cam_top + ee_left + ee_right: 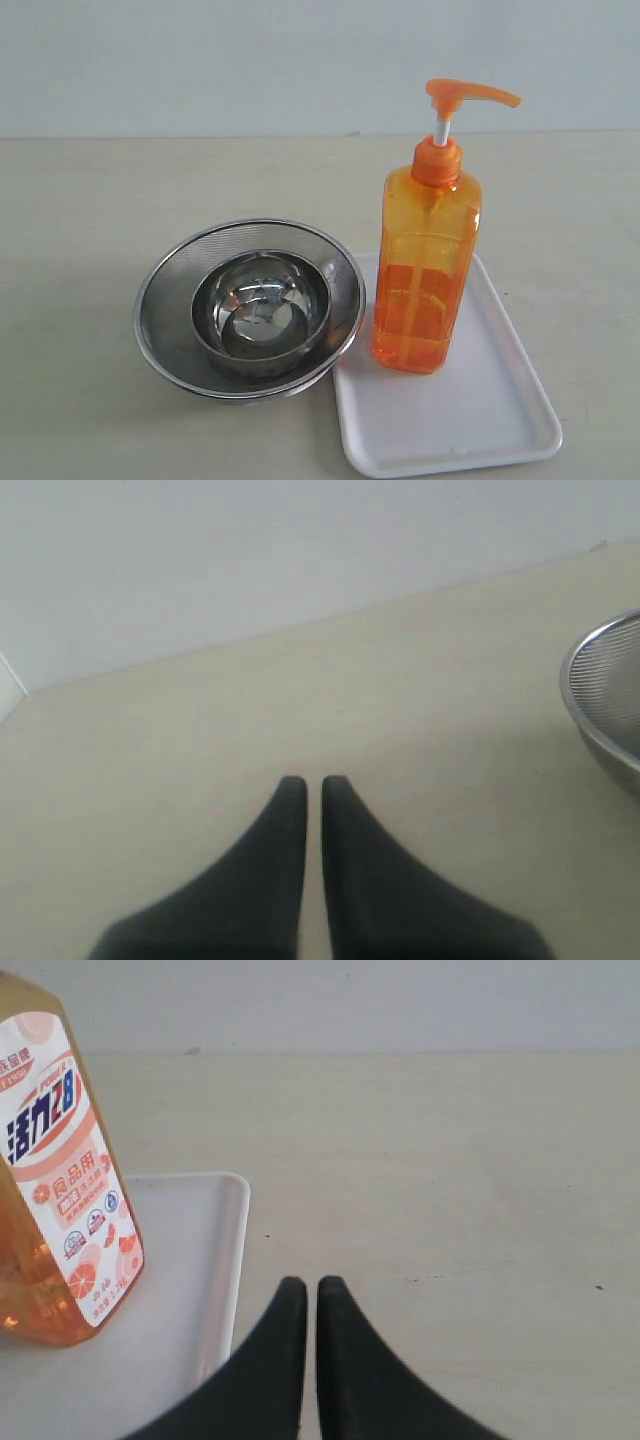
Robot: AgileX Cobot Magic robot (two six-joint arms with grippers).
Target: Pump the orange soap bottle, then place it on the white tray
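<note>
You are holding your left pincer (313, 783) and right pincer (304, 1285) pressed together, empty, over bare worktop (80, 200), probably because the orange soap bottle (424, 280) is already standing upright on the white tray (490, 420).

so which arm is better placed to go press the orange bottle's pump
Probably right. The right gripper, shut, sits just beside the white tray where the orange soap bottle stands. The left gripper, also shut, sees only the rim of the mesh strainer, and the strainer lies between it and the bottle.
</note>
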